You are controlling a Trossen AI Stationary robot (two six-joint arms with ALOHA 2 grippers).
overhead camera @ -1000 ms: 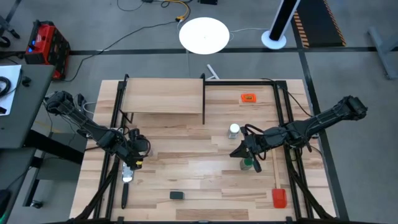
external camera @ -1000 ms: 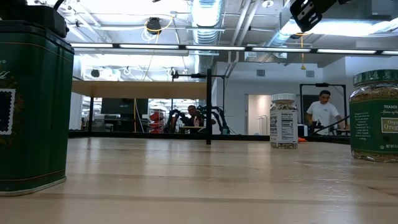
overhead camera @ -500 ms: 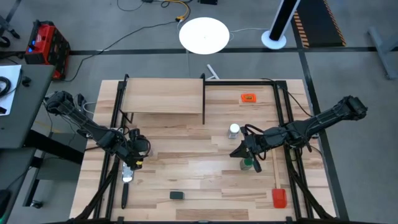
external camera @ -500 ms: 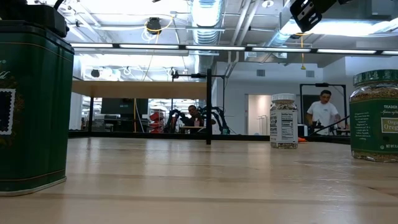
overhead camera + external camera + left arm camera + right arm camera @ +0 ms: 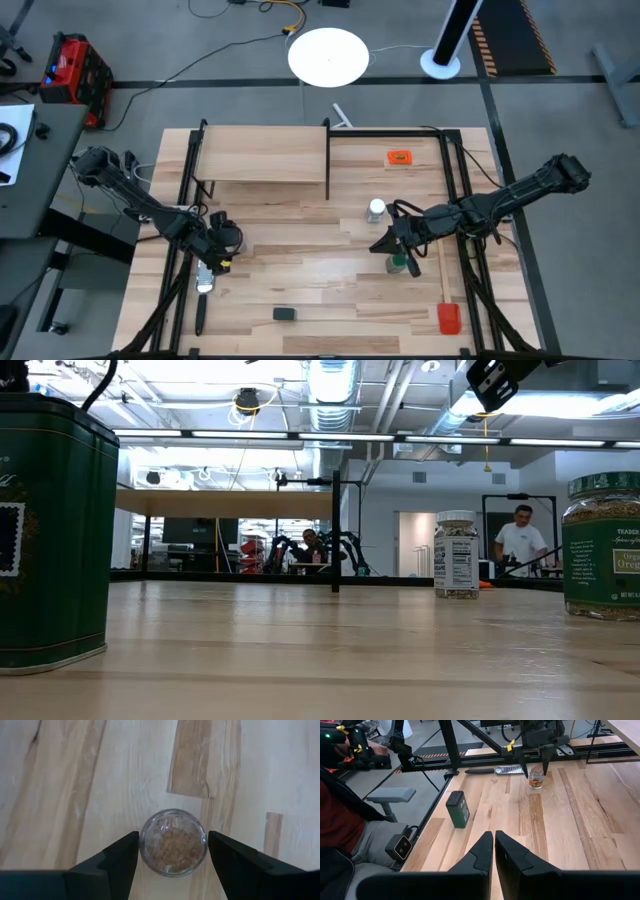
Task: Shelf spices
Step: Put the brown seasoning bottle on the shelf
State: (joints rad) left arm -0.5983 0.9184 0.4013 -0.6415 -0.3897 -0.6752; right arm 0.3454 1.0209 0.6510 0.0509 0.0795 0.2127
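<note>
The brownish jar [image 5: 173,842] stands upright and lidless on the table near its left edge, and shows in the high view [image 5: 205,283]. My left gripper [image 5: 210,268] is open, pointing down over the jar with one finger on either side [image 5: 533,770]; no touch shows. My right gripper [image 5: 494,842] is shut and empty, above the table beside the green-lidded jar [image 5: 400,263]. The white-lidded jar [image 5: 376,209] stands farther back. The dark tin [image 5: 285,314] stands near the front edge. The shelf [image 5: 262,155] stands at the far left.
An orange tag [image 5: 400,157] lies at the far right. A red-headed spatula [image 5: 447,300] lies along the right side. A black-handled flat tool [image 5: 500,769] lies by the left edge near the brownish jar. A seated person [image 5: 350,835] is beside the table.
My left gripper has gone down a little over the brownish jar and no longer shows above the tin in the low view. The jars and the tin have kept still.
</note>
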